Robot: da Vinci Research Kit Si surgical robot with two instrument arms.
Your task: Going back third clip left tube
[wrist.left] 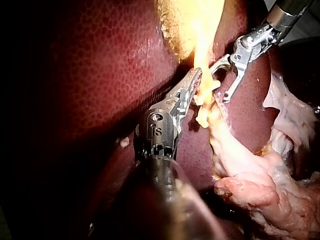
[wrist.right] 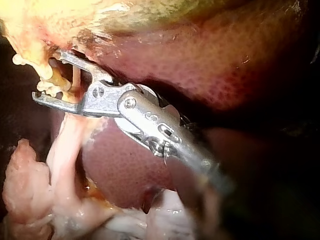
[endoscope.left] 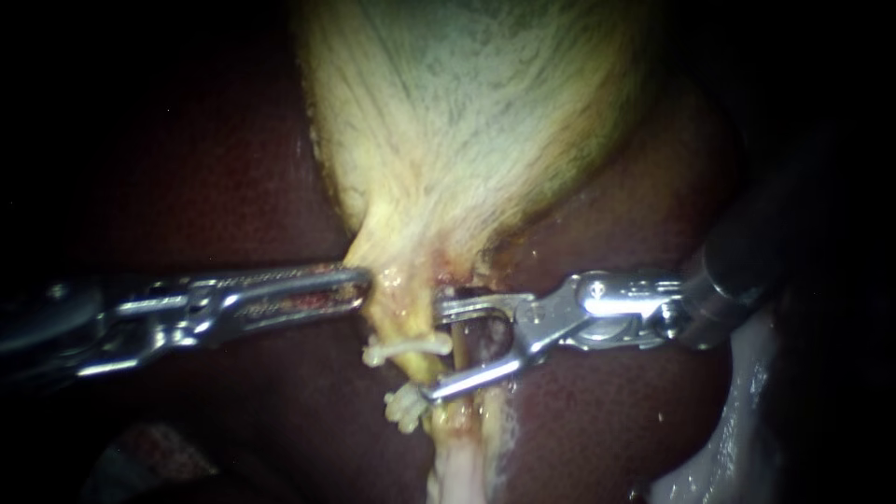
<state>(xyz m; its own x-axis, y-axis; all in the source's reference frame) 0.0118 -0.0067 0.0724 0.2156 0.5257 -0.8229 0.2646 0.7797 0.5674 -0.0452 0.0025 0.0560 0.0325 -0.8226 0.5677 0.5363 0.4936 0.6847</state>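
Here, the yellow gallbladder is seen hanging down in the middle of the endoscope view, and the dark red liver is spread out behind it. The gallbladder gets thin at its lower end, and the left tube is seen running on down from there.

Three small white clips are fixed across this tube. The upper clip is set a little way under the thin end of the gallbladder. The lower two clips are set close together just under it, with a short bit of tube between. Which one is meant as the third clip cannot be told.

The left instrument is seen reaching in from the left. Its jaws are pressed together on the thin end of the gallbladder, and the tissue is pulled to a small point there.

The right instrument is seen reaching in from the right. Its jaws are held wide apart, and nothing is gripped by them. The upper jaw is laid beside the tube, close under the gallbladder. The tip of the lower jaw is placed right by the lower two clips; whether it touches cannot be told. In the right wrist view, thin strands of tube are seen between the open jaws.

Pale, wet tissue is seen at the lower right, beside the liver.
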